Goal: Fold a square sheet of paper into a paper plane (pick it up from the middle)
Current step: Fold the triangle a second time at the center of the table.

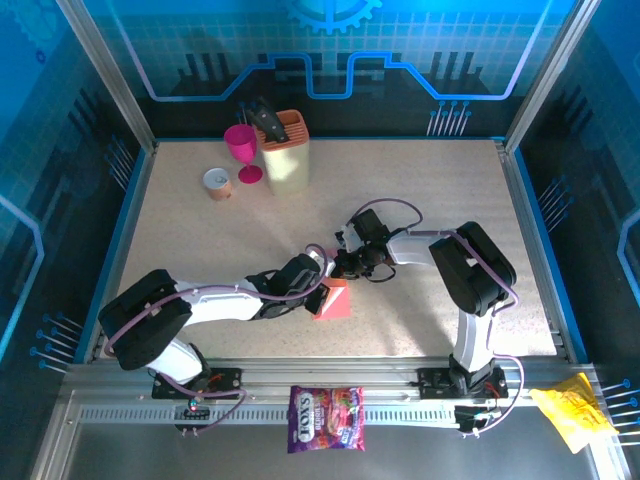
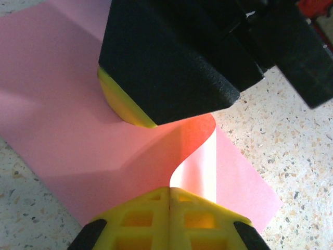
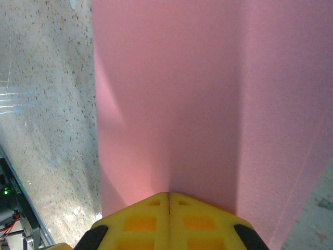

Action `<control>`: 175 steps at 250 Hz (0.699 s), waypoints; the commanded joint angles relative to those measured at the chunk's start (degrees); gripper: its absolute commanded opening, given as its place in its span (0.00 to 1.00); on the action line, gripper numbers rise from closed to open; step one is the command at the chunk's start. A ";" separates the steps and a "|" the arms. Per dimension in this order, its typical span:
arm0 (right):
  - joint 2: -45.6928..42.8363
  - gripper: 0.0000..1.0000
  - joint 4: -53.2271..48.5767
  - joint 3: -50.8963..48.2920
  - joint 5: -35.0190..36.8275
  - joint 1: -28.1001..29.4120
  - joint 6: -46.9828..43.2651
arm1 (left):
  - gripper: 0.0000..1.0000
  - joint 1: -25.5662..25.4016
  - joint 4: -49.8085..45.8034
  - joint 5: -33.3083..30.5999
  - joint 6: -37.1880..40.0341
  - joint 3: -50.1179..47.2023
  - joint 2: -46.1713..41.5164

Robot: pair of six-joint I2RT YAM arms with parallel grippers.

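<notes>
Your square sheet of paper (image 1: 335,300) lies partly folded on the desk (image 1: 430,200), front and middle. You have the left claw (image 2: 169,191) closed, a flap curling up against its tips; whether it pinches that flap you cannot tell. The right claw (image 3: 169,197) is closed too, tips resting on the sheet
</notes>
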 commanded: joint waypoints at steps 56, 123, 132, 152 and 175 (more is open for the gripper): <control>-0.23 0.00 -5.40 4.11 -0.68 -0.68 -0.37 | 0.00 0.45 -0.12 1.90 0.59 -0.39 1.71; 1.21 0.00 -6.88 7.17 -0.63 -0.33 -0.63 | 0.00 0.39 0.40 2.57 0.50 -0.57 2.25; 1.74 0.00 -6.88 7.36 -0.42 -0.28 -0.62 | 0.00 0.40 0.38 2.68 0.48 -0.56 2.34; 2.72 0.00 -6.71 7.36 0.42 -0.45 -0.79 | 0.00 0.44 0.48 2.77 0.46 -0.57 2.38; 4.17 0.00 -6.79 7.43 1.42 -0.92 -1.27 | 0.00 0.40 0.49 2.79 0.37 -0.57 1.90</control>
